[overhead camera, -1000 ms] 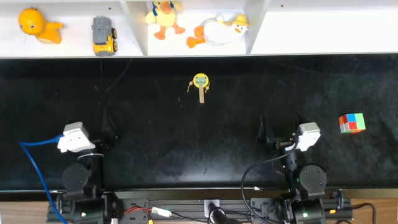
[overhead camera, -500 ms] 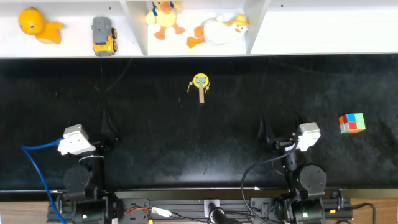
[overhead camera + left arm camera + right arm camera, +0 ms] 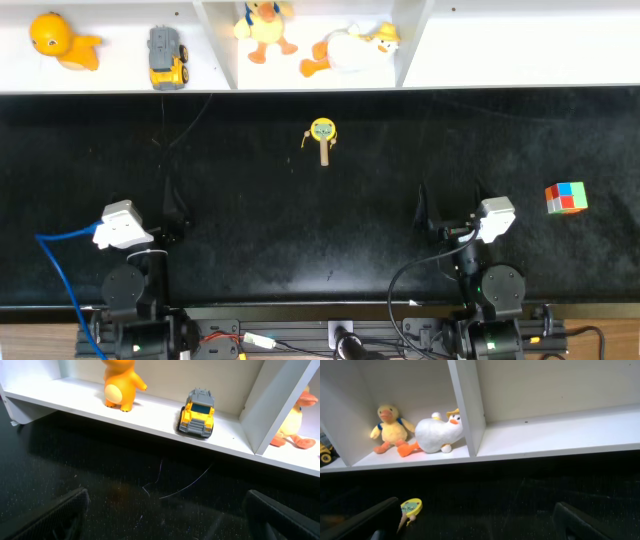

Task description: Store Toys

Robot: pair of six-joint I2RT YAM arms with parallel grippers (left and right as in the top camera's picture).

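A yellow rattle drum [image 3: 322, 135] on a wooden stick lies on the black table's far middle and also appears as the rattle [image 3: 410, 508] in the right wrist view. A multicoloured cube [image 3: 565, 197] sits at the right. The white shelf [image 3: 520, 60] along the back holds an orange figure [image 3: 60, 40], a grey-and-yellow truck [image 3: 166, 56], a yellow plush duck [image 3: 264, 28] and a white plush goose [image 3: 352, 48]. My left gripper [image 3: 175, 205] [image 3: 166, 505] and right gripper [image 3: 450, 203] [image 3: 476, 507] hover near their bases, both open and holding nothing.
White dividers [image 3: 466, 407] split the shelf into compartments. A blue cable [image 3: 62, 270] loops by the left arm. Thin scratches show on the black mat [image 3: 320, 230] in front of the shelf.
The left arm's wrist has shifted slightly back toward its base. The right arm and the toys have not moved.
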